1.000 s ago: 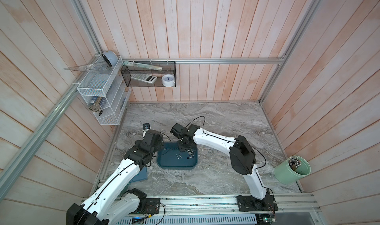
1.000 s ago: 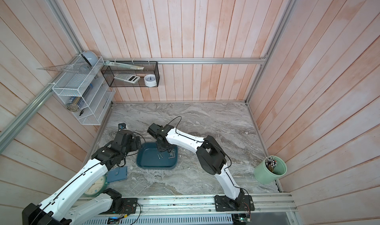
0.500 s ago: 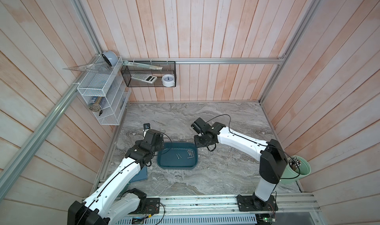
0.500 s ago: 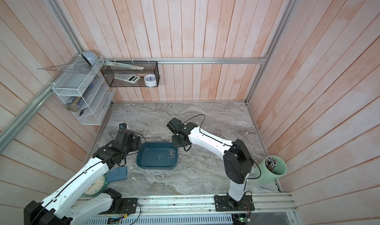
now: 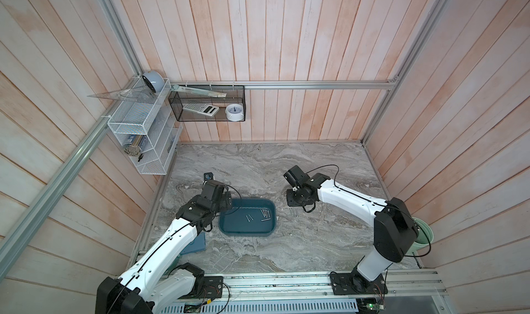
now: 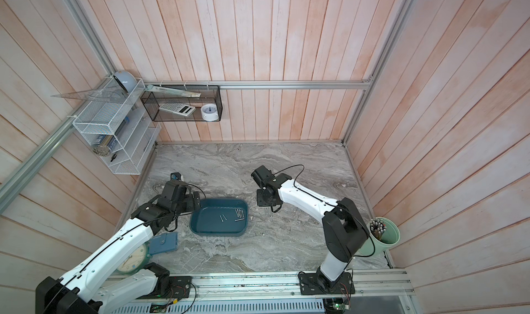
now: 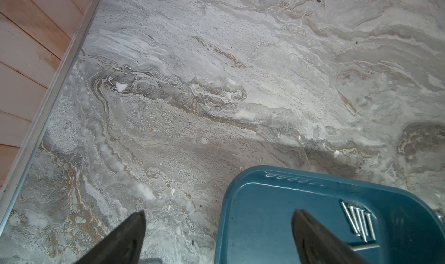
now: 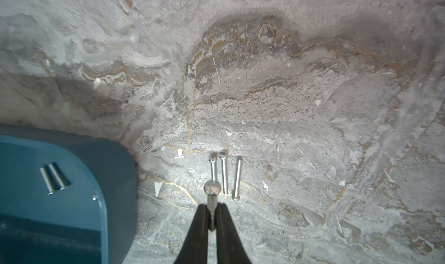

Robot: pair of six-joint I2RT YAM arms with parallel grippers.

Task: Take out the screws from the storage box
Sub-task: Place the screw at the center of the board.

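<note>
Three screws (image 8: 224, 174) lie beside storage box (image 8: 118, 171) rim.

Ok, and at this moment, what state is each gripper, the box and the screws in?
storage box: upright on the table, not yet emptied.
screws in the box: several, lying loose on its floor.
screws on the table: three, lying side by side beside the box.
held screw: pinched by its shaft, head sticking out.
right gripper: shut on the held screw, near those three.
left gripper: open, empty, straddling the box's rim.
</note>
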